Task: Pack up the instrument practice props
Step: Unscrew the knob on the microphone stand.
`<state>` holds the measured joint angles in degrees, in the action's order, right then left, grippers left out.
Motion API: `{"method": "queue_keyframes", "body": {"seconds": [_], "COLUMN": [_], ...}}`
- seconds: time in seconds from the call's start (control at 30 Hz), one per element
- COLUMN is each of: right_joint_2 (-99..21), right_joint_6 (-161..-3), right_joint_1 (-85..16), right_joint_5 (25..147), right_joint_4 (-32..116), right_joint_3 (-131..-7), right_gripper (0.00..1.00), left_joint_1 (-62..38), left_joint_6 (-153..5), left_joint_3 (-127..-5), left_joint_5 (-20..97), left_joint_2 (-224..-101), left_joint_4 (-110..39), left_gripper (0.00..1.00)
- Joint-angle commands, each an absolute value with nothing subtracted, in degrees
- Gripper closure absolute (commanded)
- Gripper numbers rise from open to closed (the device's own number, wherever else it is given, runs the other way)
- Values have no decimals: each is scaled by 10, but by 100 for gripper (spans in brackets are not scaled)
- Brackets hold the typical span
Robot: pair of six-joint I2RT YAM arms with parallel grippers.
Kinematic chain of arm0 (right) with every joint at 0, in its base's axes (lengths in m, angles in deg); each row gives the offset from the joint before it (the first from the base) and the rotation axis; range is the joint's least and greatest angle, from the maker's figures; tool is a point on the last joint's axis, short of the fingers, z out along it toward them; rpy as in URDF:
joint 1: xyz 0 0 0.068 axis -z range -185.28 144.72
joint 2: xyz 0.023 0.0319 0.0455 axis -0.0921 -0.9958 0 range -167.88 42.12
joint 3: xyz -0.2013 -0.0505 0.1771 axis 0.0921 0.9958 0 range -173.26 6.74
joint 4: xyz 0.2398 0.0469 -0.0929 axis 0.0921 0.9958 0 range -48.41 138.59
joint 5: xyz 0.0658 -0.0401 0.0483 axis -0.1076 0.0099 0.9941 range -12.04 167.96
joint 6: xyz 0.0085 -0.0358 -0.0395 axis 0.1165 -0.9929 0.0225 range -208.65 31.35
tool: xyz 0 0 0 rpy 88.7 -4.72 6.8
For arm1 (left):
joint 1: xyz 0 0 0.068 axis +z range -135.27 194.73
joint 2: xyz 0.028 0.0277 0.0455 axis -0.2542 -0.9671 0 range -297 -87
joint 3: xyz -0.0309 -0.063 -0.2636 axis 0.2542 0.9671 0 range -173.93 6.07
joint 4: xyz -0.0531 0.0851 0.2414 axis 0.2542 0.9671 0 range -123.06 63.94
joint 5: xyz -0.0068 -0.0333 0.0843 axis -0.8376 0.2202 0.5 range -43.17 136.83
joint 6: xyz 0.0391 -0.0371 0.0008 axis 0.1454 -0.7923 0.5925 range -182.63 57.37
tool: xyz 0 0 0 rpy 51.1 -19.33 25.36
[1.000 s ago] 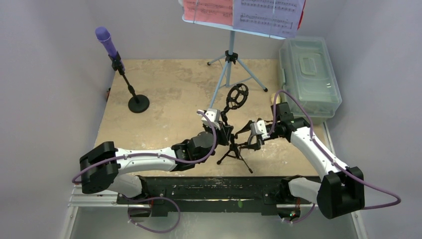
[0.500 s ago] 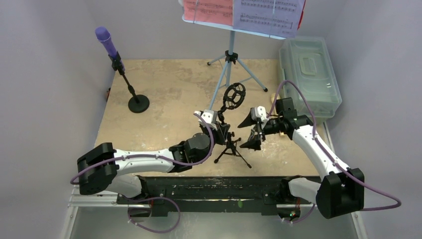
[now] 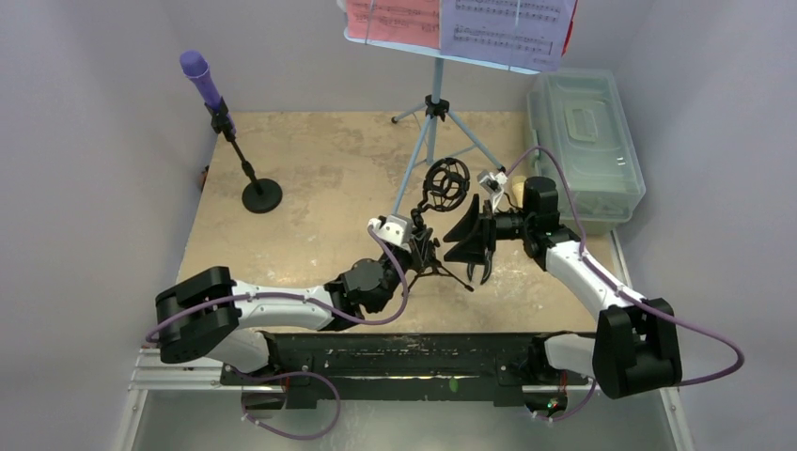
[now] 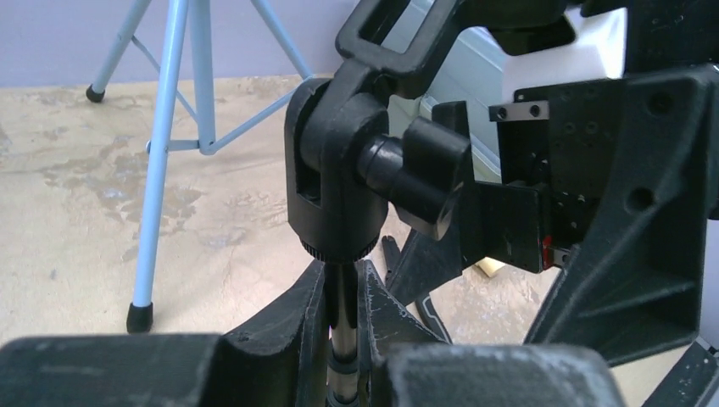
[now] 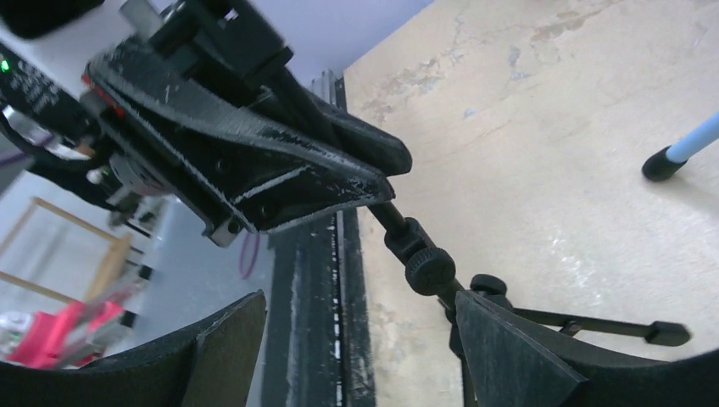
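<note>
My left gripper is shut on the thin pole of the black mic tripod, just below its swivel head. Its ring mount is at the top. My right gripper stands wide open beside the tripod's lower pole; one finger is close to the leg hub and nothing lies between the jaws. The purple microphone sits on its round-base pole at far left. The light-blue music desk stands at the back with red and purple pages.
A translucent grey-green lidded box lies at the right edge, just behind my right arm. A small cream piece shows beside the right wrist, mostly hidden. The music desk's feet stand close behind the tripod.
My right gripper has opened wider and swung back and up. The left gripper has carried the tripod a little farther from the table's near edge.
</note>
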<state>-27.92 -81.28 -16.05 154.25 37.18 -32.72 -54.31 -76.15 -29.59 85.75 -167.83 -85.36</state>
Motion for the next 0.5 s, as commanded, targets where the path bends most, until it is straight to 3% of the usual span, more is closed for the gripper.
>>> {"method": "queue_keyframes", "body": {"seconds": [0.0, 0.2, 0.47], "right_joint_2": [-290, -304, -323], "right_joint_6": [-623, -591, -606], "right_joint_1": [-159, -161, -178], "right_joint_5": [1538, 1489, 1447], "right_joint_4": [232, 226, 245], "right_joint_3": [-316, -309, -309], "right_gripper": [15, 16, 26], "left_joint_1": [-550, -551, -551], "left_joint_6": [-714, -712, -713], "left_joint_3": [-306, -306, -308], "left_joint_5": [858, 851, 835], "left_joint_2": [-1687, -1695, -1698], "left_joint_4": [-977, -986, -989], "left_gripper": [100, 100, 100]}}
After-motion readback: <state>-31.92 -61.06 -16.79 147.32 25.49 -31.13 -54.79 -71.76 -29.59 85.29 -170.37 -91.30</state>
